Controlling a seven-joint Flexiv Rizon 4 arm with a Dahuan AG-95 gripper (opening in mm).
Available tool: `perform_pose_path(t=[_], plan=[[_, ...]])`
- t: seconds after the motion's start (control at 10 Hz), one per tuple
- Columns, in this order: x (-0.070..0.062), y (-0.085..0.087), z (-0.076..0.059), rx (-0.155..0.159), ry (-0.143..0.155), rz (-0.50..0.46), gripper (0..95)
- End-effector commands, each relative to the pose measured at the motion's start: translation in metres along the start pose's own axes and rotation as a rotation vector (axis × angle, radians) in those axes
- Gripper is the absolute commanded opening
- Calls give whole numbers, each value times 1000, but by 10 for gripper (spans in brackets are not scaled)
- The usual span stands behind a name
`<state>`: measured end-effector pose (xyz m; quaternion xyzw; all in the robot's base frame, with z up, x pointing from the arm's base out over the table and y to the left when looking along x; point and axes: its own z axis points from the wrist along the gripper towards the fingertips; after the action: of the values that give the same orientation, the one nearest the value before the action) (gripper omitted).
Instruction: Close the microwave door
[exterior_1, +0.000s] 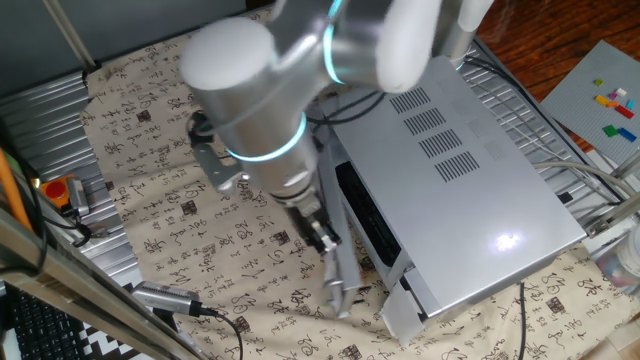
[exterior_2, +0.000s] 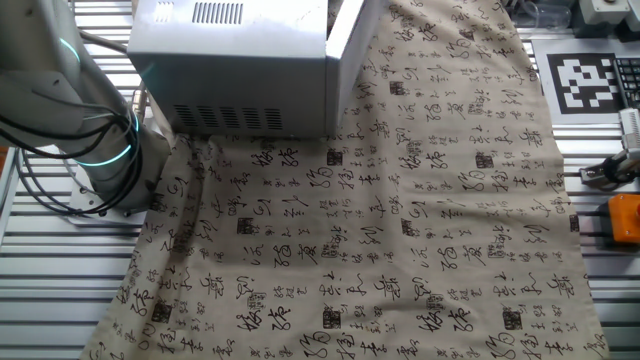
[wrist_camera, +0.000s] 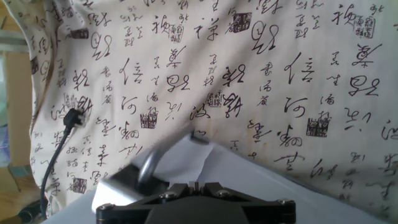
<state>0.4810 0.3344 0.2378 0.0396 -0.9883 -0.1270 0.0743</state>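
Note:
The microwave (exterior_1: 480, 170) is a silver-grey box with slotted vents on top, at the right; it also shows in the other fixed view (exterior_2: 230, 70). Its dark front cavity (exterior_1: 365, 215) faces left. The microwave door (exterior_1: 343, 280) stands swung out from the front, seen edge-on. It shows as a pale panel (exterior_2: 352, 35) in the other fixed view. My gripper (exterior_1: 325, 240) points down right at the door's outer side. In the hand view the gripper (wrist_camera: 199, 184) looks shut with nothing between the fingers. The grey door panel (wrist_camera: 261, 186) lies just beyond it.
A cloth printed with calligraphy (exterior_2: 380, 230) covers the table. A black cable with a plug (wrist_camera: 73, 118) lies on it at the left. An orange part (exterior_1: 60, 190) sits on the left rail. A grey baseplate with bricks (exterior_1: 600, 90) is at the far right.

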Motion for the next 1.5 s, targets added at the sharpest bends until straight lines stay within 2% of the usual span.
perform_pose_path(t=[0.1,1.2,1.5], plan=[[8,7,3,1,-2,8,0],[57,23,6,7,0,26,0],[60,23,7,7,-3,29,0]])
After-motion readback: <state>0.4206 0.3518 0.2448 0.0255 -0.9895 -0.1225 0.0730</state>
